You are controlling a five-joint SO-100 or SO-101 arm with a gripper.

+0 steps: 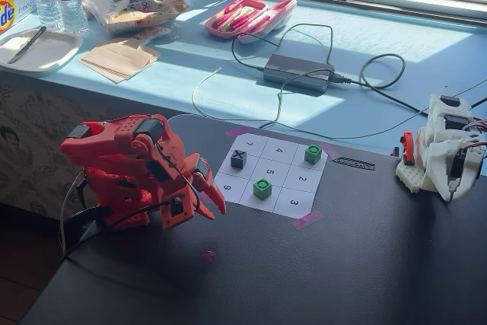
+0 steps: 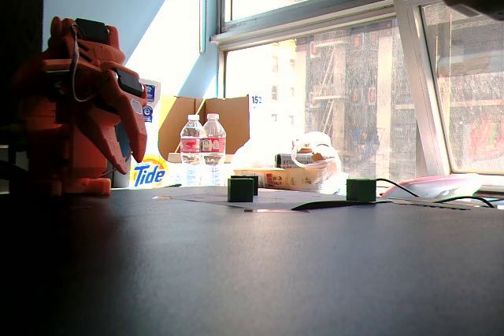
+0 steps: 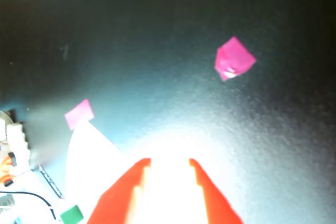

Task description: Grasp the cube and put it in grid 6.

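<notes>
Two green cubes stand on the numbered sheet. One green cube [image 1: 262, 188] [image 2: 240, 189] sits on the cell between 9 and 3 below 5, grid 6 [image 1: 249, 193], and covers its numeral. The other green cube [image 1: 313, 153] [image 2: 361, 189] is in the far right corner cell. The wrist view shows one green cube [image 3: 71, 214] at the bottom left; which one it is I cannot tell. My red gripper [image 1: 211, 209] [image 2: 122, 164] [image 3: 168, 161] hangs open and empty left of the sheet, apart from both cubes, with the arm folded back.
A dark grey cube marked X [image 1: 238, 159] sits in the cell left of 5. Pink tape [image 3: 234, 59] marks the black table. A white arm [image 1: 445, 150] rests at the right. Cables, a power brick [image 1: 298, 72], bottles and a plate [image 1: 38, 49] lie on the blue sill behind.
</notes>
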